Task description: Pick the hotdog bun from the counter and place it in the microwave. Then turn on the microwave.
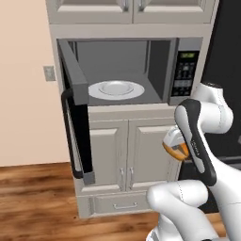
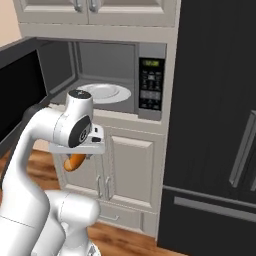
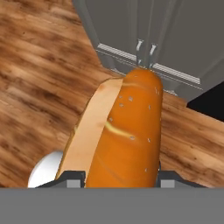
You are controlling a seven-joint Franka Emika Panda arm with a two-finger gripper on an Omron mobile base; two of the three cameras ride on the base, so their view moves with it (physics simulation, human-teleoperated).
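I have the tan-orange hotdog bun [image 3: 120, 131] clamped in my claw [image 3: 118, 175], below the open grey microwave [image 1: 188, 70] up ahead; placing and switching on remain.

Microwave [image 1: 186, 70] cavity floor carries a white glass plate [image 1: 116, 89], centred, flat, with no food on it. Door [image 1: 75, 108] swung wide to the left. Below it are pale cabinet fronts [image 1: 127, 150] standing on the wood plank floor [image 1: 33, 197].
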